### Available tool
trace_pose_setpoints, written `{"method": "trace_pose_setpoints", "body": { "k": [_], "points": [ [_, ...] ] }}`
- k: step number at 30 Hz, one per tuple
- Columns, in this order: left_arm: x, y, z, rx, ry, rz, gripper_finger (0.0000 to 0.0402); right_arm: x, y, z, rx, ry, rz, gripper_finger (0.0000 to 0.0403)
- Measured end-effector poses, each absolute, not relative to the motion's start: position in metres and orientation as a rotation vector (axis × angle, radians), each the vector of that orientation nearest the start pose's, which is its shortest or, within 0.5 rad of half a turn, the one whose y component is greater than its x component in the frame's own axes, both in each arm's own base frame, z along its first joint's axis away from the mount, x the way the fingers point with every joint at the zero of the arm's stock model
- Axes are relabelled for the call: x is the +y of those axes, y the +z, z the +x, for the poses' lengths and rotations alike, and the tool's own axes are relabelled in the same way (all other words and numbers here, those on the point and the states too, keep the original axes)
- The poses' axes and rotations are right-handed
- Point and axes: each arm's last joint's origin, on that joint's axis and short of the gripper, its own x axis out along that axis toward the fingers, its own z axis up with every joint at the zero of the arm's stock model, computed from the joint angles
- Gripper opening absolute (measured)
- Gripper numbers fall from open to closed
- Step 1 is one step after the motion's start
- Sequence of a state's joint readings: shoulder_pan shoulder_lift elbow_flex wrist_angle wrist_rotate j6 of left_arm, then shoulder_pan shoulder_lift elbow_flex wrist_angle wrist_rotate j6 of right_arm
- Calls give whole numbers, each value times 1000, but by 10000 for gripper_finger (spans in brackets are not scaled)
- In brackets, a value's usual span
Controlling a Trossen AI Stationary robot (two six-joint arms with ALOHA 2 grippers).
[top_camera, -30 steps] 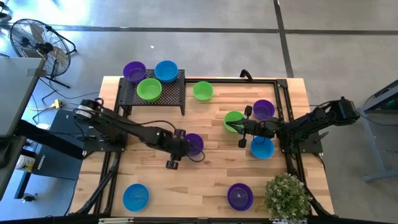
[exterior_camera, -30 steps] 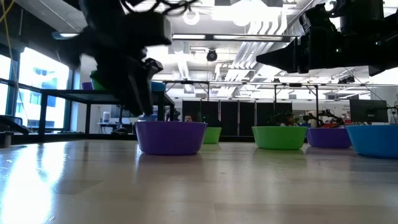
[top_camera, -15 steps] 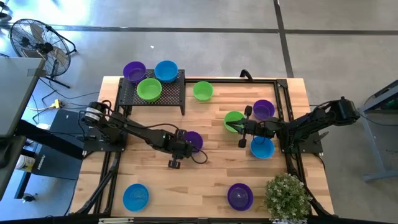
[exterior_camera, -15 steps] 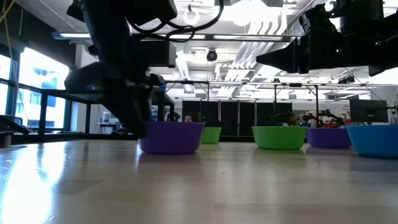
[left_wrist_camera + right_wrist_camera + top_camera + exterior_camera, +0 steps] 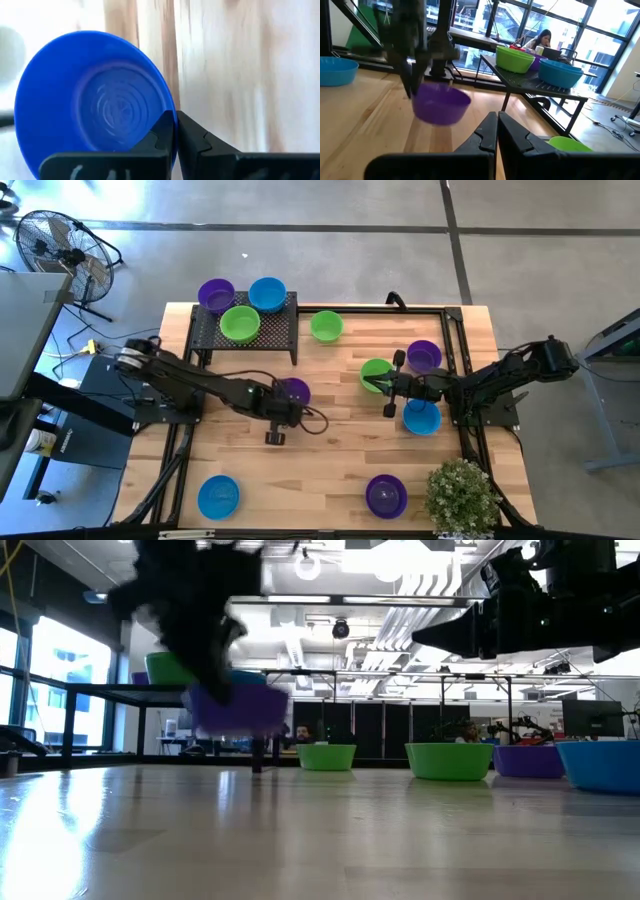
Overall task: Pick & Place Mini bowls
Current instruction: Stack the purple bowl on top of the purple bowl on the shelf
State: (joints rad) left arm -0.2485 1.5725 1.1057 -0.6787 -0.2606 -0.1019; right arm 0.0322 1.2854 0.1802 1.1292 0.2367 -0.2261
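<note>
Looking down, three bowls [image 5: 240, 323] sat on the rack [image 5: 275, 332] beyond the left gripper [image 5: 283, 402], pinched on a purple bowl [image 5: 294, 391]; six waited. Level, it hung lifted. The right gripper [image 5: 384, 384] idled, closed, apart.

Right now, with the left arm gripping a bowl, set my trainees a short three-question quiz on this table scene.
1. True or false: the purple bowl in the left gripper rests on the table.
2. How many mini bowls sit on the black rack?
3. The right gripper is: A open; B shut on a blue bowl; C shut, empty.
Key: 1 false, it hangs above the table. 2 three. 3 C.
</note>
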Motion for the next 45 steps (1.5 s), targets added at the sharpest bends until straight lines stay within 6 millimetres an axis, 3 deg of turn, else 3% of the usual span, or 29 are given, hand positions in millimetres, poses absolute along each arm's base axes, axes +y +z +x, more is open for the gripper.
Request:
{"method": "trace_pose_setpoints", "body": {
  "k": [14,19,25,35,45],
  "points": [
    [-50,336,252,988,186,123,2,-1,166,206,16,-220,-226,1],
    [-33,353,238,973,251,93,2,-1,166,206,14,-223,-225,2],
    [-10,357,228,999,324,54,1,-1,166,206,16,-223,-224,2],
    [48,365,210,1005,469,-77,1,-1,165,206,21,-225,-225,1],
    [111,409,173,1018,704,-175,1,-1,165,206,27,-226,-227,1]
  ]
}}
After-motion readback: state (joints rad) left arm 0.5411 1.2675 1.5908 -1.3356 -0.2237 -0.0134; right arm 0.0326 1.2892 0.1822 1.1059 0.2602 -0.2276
